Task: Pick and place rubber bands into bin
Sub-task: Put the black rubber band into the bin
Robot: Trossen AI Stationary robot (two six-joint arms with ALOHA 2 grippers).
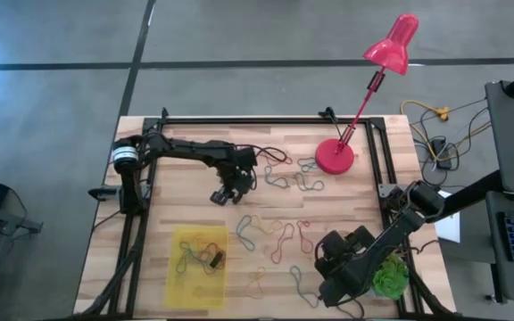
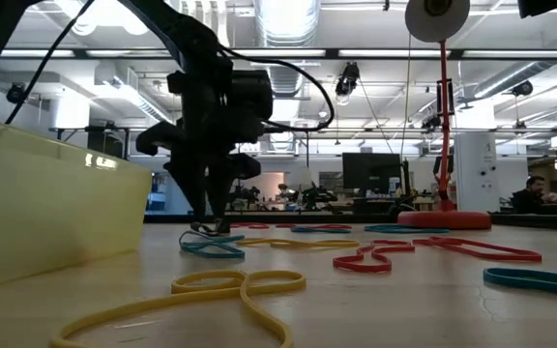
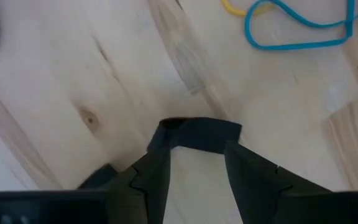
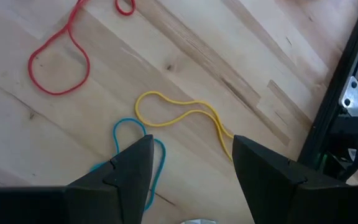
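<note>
Rubber bands (image 1: 275,236) in red, yellow, teal and green lie scattered over the middle of the wooden table. The yellow bin (image 1: 199,265) sits near the near-left edge with a few bands in it. My left gripper (image 1: 226,192) is down at the table, left of the scattered bands. It is open, its fingertips either side of a dark brown band (image 3: 199,134) that lies flat on the wood. My right gripper (image 4: 194,155) is open and hovers over a teal band (image 4: 129,140) and a yellow band (image 4: 179,115) at the near right. My left gripper (image 3: 197,155) comes from above, pointing down, with the dark brown band's ends (image 3: 166,130) right at its two fingertips. I cannot tell whether the fingers touch the band. The band lies on the table.
A pink desk lamp stands on its round base (image 1: 335,158) at the far right. A potted green plant (image 1: 389,278) sits at the near right corner beside my right arm. Black cable loops (image 1: 275,159) lie near the far bands. Black frame rails (image 1: 377,152) edge the table.
</note>
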